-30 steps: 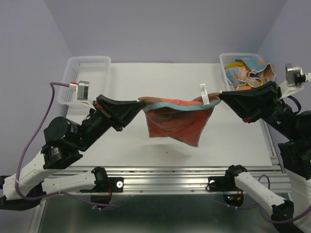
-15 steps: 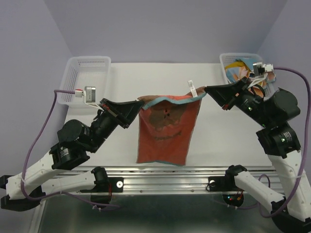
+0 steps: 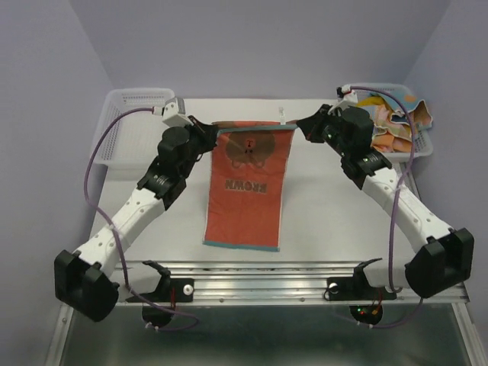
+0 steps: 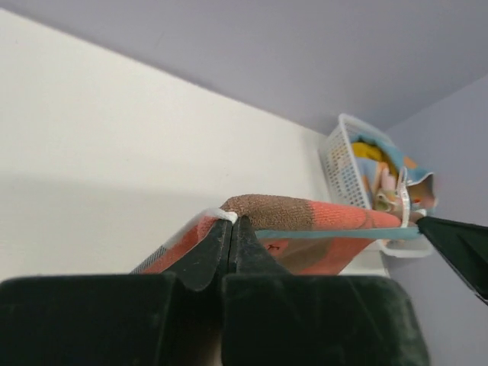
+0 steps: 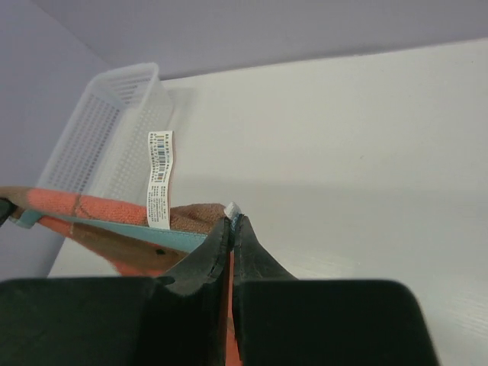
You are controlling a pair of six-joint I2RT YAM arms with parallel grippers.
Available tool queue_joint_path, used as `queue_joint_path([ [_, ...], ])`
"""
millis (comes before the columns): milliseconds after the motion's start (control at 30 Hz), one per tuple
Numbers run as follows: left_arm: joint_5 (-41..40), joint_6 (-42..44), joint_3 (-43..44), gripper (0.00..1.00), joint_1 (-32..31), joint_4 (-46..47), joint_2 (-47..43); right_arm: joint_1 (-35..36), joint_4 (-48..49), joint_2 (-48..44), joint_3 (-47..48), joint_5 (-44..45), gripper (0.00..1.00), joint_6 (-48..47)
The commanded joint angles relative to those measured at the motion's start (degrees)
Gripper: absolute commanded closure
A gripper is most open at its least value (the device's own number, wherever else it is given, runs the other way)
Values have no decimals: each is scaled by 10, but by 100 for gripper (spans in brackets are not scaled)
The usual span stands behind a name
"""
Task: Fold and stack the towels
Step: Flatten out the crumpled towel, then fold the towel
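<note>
both arms are reaching to the far side of the table (image 3: pixel 335 213), and the orange towel (image 3: pixel 245 191) is hanging stretched between them. the left gripper (image 3: pixel 214 133) is clenching the towel's far corner on its side, jaws pinched tight on the brown-and-teal hem. the right gripper (image 3: pixel 300 126) is doing the same at the opposite far corner, just beside the white care label (image 3: pixel 281 114) that is sticking up. from those two tips the cloth is running back toward the arm bases, printed face up, its near edge lying free on the table well behind the fingers. in the wrist views the held hem is riding well above the surface, pulled fairly straight from tip to tip.

this is looking like the spreading step, with the fold itself not yet made. the next move is calling for both grippers to carry the far edge back over the cloth together, matching height and pace so the corners are landing square on the near edge, and only then letting go. outside the right gripper, a white mesh basket (image 3: pixel 424 145) is holding more bunched towels (image 3: pixel 390 126); outside the left gripper, a second basket (image 3: pixel 126 122) is sitting.
</note>
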Motion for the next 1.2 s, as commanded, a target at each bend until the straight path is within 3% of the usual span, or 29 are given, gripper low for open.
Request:
queue_joint_path([
  [0, 162, 2, 10, 100, 94, 115, 83, -15, 118, 78, 19, 76, 99, -67],
  [33, 211, -4, 31, 100, 130, 125, 135, -22, 128, 122, 41, 62, 99, -74],
  [233, 340, -14, 164, 100, 202, 132, 345, -42, 159, 263, 151, -1, 99, -93],
  [467, 401, -30, 242, 100, 227, 131, 472, -51, 115, 378, 252, -4, 99, -98],
  [600, 404, -27, 223, 100, 232, 130, 466, -51, 102, 370, 231, -22, 99, -82],
  [867, 391, -24, 90, 100, 232, 99, 370, -41, 68, 249, 43, -37, 99, 8],
  [1167, 399, -36, -83, 100, 223, 90, 245, 37, 42, 113, -118, -7, 99, 70],
])
